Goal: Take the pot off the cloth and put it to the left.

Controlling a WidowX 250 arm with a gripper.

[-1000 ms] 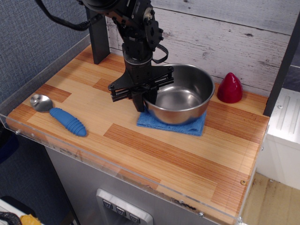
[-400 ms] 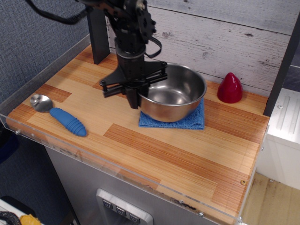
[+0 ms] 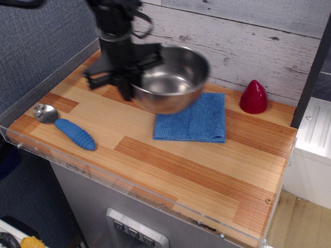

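The shiny steel pot (image 3: 170,78) hangs in the air, blurred by motion, above the cloth's far left corner and the table beside it. My gripper (image 3: 130,86) is shut on the pot's left rim and carries it. The blue terry cloth (image 3: 194,119) lies flat on the wooden table, almost wholly uncovered.
A metal spoon with a ribbed blue handle (image 3: 72,132) lies at the table's front left. A red cone-shaped object (image 3: 253,96) stands at the back right. A dark post (image 3: 109,49) stands at the back left. A clear rim (image 3: 129,188) edges the wooden table (image 3: 170,165).
The gripper has lifted the pot off the cloth and carried it up and to the left. The cloth now lies bare and flat.
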